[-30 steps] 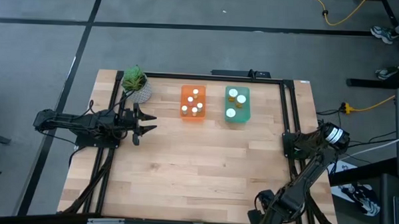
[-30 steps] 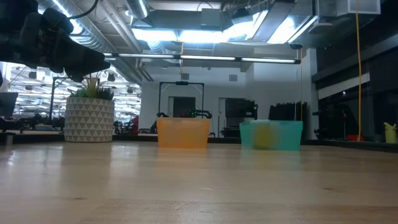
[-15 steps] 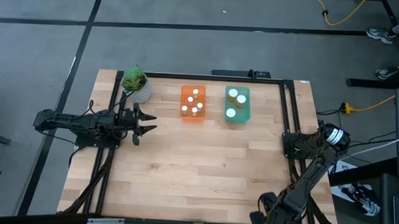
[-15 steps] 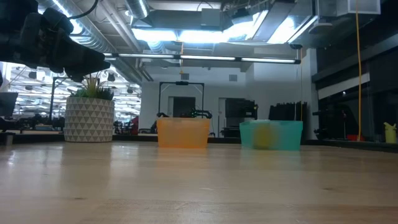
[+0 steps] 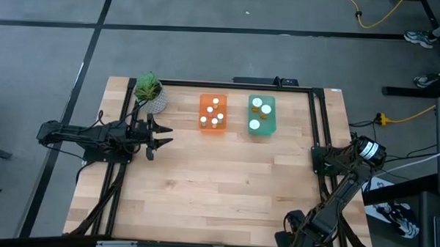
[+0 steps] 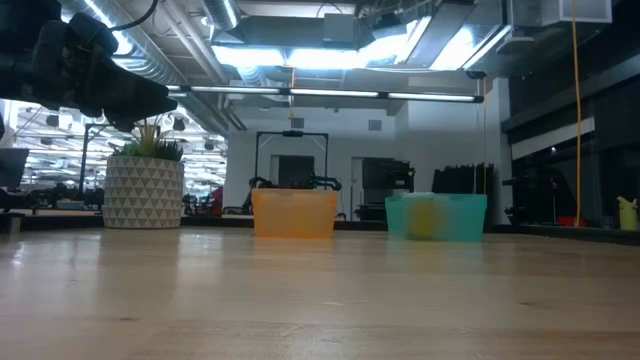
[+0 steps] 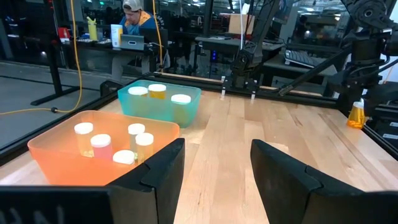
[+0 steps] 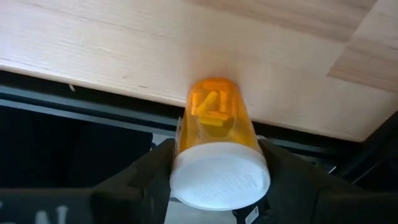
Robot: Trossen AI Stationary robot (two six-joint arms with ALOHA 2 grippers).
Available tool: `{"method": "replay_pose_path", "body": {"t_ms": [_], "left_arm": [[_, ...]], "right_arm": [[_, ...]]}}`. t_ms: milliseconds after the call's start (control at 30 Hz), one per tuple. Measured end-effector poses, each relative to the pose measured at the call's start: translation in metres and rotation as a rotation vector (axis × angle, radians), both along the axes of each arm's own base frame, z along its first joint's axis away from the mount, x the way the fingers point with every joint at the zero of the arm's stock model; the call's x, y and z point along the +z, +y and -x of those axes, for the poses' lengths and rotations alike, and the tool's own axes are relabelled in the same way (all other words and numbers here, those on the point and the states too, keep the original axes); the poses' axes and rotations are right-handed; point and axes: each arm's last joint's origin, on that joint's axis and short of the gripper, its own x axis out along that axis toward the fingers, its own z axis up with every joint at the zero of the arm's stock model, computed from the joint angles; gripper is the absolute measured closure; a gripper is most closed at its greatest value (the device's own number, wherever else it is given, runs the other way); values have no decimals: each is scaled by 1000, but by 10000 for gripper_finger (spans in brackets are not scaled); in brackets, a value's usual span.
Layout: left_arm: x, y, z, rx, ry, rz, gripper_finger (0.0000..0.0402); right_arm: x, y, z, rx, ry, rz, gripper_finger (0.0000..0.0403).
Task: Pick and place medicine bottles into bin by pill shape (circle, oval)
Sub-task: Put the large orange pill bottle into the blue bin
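An orange bin (image 5: 213, 114) holds several small white-capped bottles (image 7: 112, 144). A green bin (image 5: 261, 115) beside it holds three larger amber bottles (image 7: 157, 91). Both bins stand on the table's far side. My left gripper (image 5: 159, 136) is open and empty, above the table's left part, pointing at the bins; its fingers frame the left wrist view (image 7: 214, 168). My right gripper (image 5: 288, 237) is at the table's near edge, right of the middle, shut on an amber bottle (image 8: 214, 124) of yellow pills with a white cap. My right gripper pinches the amber bottle between its two fingers (image 8: 146, 177) at the cap end, on the sides by the white cap (image 8: 219, 177). The bottle lies along the fingers, cap toward the wrist, bottom pointing away. I cannot tell whether its bottom touches the table.
A potted plant (image 5: 150, 93) in a patterned white pot stands at the far left corner, close to my left gripper. Dark frame rails (image 5: 317, 119) run along the table's sides. Bare wood (image 5: 225, 182) lies between the arms. A person (image 7: 135, 18) sits beyond the table.
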Motion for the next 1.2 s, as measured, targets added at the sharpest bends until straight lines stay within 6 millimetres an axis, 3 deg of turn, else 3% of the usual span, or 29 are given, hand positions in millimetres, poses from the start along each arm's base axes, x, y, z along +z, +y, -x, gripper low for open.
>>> {"method": "replay_pose_path", "body": {"t_ms": [233,500,800,1200], "left_arm": [[0,0,0,0,0,0,225],[0,0,0,0,0,0,225],[0,0,0,0,0,0,225],[0,0,0,0,0,0,225]], "right_arm": [[12,-17,-3,27,-41,76,181],[43,-69,-19,113,-56,154,194],[77,-157,-42,220,-71,195,189],[101,-314,-58,236,-209,300,186]]}}
